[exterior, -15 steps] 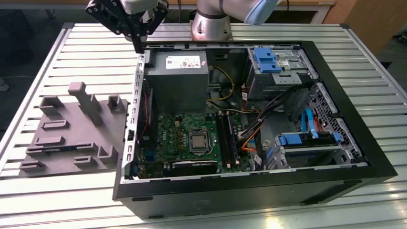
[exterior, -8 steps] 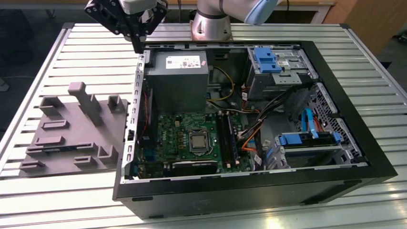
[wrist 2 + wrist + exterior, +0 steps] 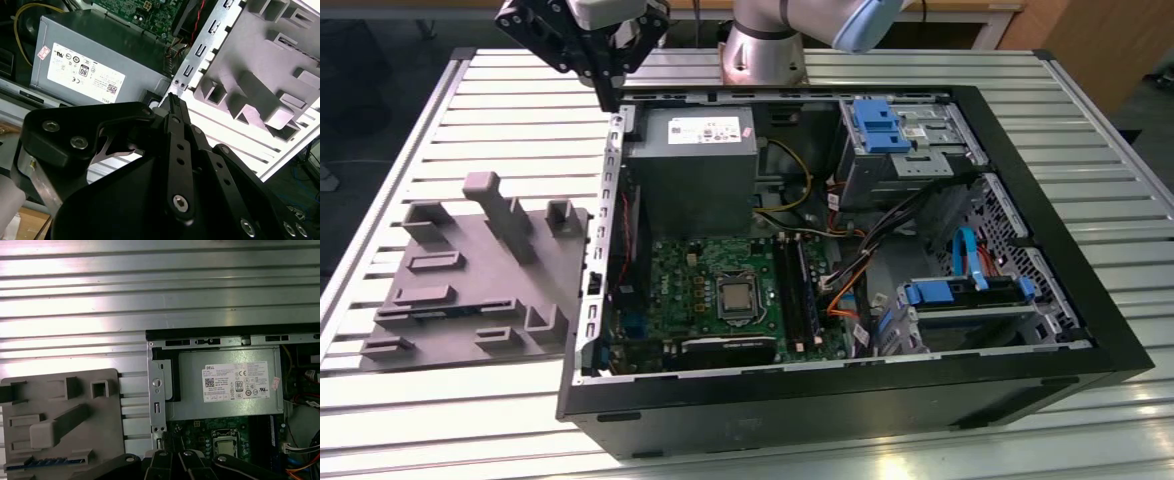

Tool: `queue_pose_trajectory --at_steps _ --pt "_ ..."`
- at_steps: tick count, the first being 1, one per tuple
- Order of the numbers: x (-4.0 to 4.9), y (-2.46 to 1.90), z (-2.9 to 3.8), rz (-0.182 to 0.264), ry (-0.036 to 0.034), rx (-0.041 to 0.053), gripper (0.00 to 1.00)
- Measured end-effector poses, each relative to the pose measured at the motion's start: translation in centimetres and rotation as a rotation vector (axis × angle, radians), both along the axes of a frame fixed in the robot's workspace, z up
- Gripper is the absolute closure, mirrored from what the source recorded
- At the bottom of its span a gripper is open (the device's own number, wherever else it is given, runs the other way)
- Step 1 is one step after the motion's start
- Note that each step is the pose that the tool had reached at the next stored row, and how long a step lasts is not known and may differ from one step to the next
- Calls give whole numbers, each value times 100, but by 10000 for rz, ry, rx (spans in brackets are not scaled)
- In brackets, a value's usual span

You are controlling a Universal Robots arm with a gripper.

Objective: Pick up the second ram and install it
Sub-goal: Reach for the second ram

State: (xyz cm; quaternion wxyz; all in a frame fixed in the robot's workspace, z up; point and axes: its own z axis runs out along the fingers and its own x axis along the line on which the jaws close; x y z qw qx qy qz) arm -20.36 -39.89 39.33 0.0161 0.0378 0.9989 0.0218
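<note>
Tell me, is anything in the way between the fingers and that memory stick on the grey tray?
Nothing visible does. The gripper hangs over the case's corner; the ram lies uncovered in the tray. A grey post stands beside the ram, not over it.

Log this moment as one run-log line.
tool: shut, empty, over case edge beside power supply | second ram: lying in grey tray, not yet picked
</note>
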Motion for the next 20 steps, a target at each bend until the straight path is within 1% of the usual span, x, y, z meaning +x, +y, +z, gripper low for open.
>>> queue_pose_trajectory --at_steps 20 --pt "-57 0 0 0 0 0 89"
